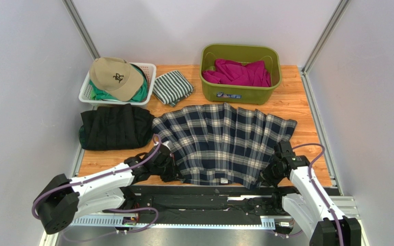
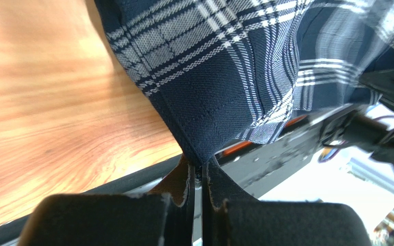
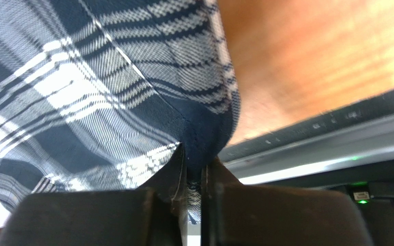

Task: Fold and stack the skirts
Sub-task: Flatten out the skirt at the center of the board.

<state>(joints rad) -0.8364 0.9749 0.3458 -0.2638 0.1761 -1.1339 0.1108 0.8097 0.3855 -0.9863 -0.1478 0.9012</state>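
Observation:
The navy-white-grey plaid pleated skirt [image 1: 219, 141] lies fanned out across the middle of the wooden table. My left gripper [image 1: 169, 166] is shut on its near left corner, and the left wrist view shows the navy waistband [image 2: 209, 118] pinched between the fingers. My right gripper [image 1: 270, 174] is shut on its near right corner [image 3: 204, 138], with cloth between the fingers. A dark folded skirt [image 1: 116, 126] lies at the left; it looks black, with a green edge at its left side. I cannot tell whether a second skirt lies under it.
A white basket [image 1: 147, 72] at the back left holds a tan cap [image 1: 114, 77] on green cloth. A green-and-white striped folded cloth [image 1: 172, 87] lies beside it. An olive bin [image 1: 240, 92] with magenta cloth [image 1: 240, 73] stands at the back. The table's near edge runs just on my side of both grippers.

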